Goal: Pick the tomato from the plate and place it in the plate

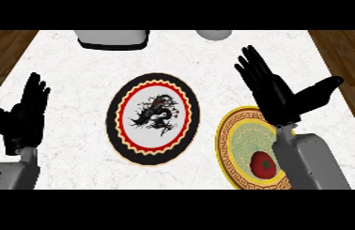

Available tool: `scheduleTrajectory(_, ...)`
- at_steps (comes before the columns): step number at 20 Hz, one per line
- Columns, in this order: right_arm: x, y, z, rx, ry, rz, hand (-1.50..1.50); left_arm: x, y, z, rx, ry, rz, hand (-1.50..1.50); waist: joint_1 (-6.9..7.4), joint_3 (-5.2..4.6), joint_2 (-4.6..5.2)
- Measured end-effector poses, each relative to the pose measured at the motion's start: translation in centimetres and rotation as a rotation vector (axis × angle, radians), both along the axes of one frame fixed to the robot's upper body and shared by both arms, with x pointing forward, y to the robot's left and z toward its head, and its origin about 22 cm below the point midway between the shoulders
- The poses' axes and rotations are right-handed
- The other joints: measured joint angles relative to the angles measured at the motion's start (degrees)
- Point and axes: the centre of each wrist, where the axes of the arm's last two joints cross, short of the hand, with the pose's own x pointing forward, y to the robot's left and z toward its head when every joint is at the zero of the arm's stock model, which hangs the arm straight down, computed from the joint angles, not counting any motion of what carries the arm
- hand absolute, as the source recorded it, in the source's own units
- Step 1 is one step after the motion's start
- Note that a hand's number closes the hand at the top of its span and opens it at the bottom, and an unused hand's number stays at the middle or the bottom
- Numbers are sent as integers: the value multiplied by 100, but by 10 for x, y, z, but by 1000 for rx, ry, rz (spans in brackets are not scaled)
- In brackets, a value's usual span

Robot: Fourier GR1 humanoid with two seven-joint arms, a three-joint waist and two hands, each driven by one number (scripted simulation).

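Tomato (263, 163) near yellow plate (232, 130) rim, right hand (277, 95) open above

From my remote station I saw two plates on the counter (76, 88): the dragon plate (152, 118) lay near the centre, and the key-border plate (239, 147) lay just to its right, nearer the front edge. The tomato (263, 164) sat in the key-border plate's front part. My right hand (277, 95) hung above that plate's rear rim; my left hand (24, 116) rested at the far left. A boxy object (112, 38) and a rounded one (213, 34) stood at the rear edge.
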Motion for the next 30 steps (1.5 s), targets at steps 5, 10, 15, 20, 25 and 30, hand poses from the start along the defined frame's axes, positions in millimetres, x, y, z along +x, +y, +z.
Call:
scheduleTrajectory(5, 0, 9, 5, -25, -7, -219, -150, 5, -21, 7, 61, -26, -116, 0, -140, 92, 90)
scheduleTrajectory(10, -3, -18, -14, -522, -60, -312, -150, 10, -33, 11, 109, -22, -226, 0, -250, 14, 117)
scheduleTrajectory(15, -49, 20, -74, -581, 18, -483, -150, 14, -48, 9, 117, 0, -299, 0, -267, 94, 120)
scheduleTrajectory(20, -89, 33, -99, -750, -25, -569, -150, 22, -57, 7, 125, 10, -322, 0, -234, 115, 124)
scheduleTrajectory(25, -114, 17, -75, -882, -92, -650, -150, 23, -56, 7, 126, 15, -330, 0, -232, 117, 113)
scheduleTrajectory(30, -131, -1, -39, -1050, 22, -600, -150, 26, -62, 11, 123, 16, -328, 0, -263, 106, 102)
